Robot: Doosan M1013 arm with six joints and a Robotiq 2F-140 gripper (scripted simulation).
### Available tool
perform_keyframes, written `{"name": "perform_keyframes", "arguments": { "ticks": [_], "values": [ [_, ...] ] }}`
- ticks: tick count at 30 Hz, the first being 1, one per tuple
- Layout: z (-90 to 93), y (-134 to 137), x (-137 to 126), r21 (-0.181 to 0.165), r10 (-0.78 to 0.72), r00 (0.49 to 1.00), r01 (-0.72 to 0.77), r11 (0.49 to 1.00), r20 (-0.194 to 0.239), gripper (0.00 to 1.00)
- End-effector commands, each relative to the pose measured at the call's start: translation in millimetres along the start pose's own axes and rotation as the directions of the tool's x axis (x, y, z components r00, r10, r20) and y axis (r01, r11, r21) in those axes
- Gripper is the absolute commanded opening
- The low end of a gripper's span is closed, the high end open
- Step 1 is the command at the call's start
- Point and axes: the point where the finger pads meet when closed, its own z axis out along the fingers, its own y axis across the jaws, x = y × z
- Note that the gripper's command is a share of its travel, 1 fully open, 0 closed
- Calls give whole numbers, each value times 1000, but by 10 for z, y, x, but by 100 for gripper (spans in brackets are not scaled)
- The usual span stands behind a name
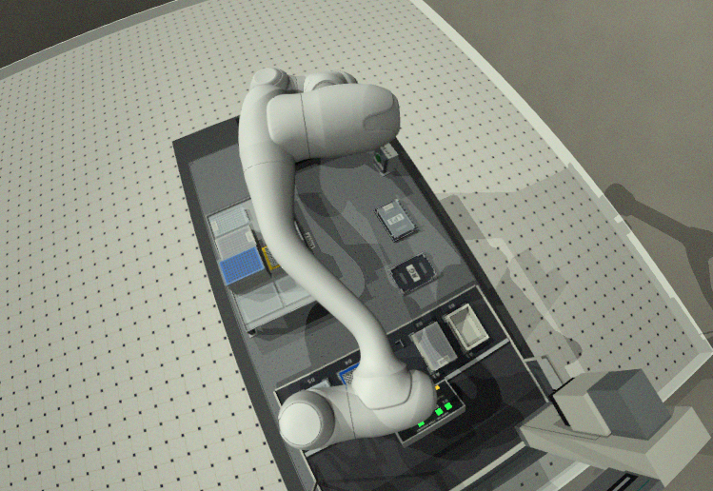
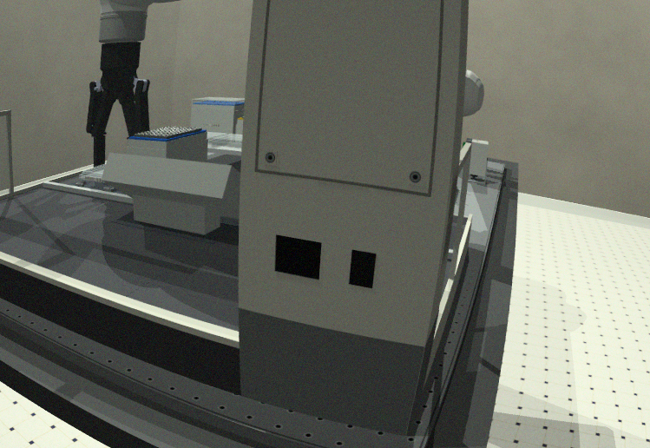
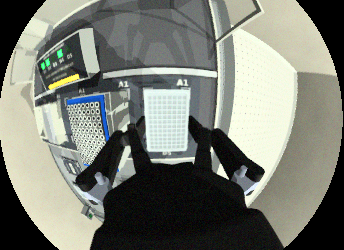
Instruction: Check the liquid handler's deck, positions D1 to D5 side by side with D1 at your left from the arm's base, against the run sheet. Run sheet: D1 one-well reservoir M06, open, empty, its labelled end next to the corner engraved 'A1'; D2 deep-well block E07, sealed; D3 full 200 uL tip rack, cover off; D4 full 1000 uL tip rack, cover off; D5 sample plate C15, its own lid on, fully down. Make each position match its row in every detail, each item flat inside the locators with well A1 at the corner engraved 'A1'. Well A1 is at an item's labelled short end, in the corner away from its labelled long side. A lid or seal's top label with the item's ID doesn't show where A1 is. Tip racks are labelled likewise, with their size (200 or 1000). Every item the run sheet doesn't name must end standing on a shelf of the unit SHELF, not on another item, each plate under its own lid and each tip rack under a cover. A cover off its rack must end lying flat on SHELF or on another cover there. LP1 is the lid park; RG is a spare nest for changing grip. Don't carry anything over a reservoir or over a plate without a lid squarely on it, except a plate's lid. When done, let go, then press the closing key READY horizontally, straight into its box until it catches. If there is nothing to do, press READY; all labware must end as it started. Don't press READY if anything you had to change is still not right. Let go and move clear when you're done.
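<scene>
My gripper is shut on a white well plate across its long sides. It holds the plate low over the end deck position, beside a blue-rimmed tip rack without a cover. In the top view the arm hides the gripper and the plate. Farther along the deck stand a sealed deep-well block and an open, empty reservoir. I cannot tell whether the plate touches the deck.
The shelf unit at the far side holds a blue-topped rack and pale covered items. A plate and a dark nest lie mid-table. The READY key box is beyond them. The liquid handler's tall column stands nearby.
</scene>
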Motion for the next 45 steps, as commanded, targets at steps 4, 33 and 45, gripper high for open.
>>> {"name": "perform_keyframes", "arguments": {
  "ticks": [4, 33, 45],
  "values": [
    [-18, 0, 5, 0, 0, 1000, 0, 1000, -2, 10],
    [34, 0, 5, 0, 0, 1000, 0, 1000, -2, 10],
    [74, 0, 6, 0, 0, 1000, 0, 1000, -2, 10]
  ]
}}
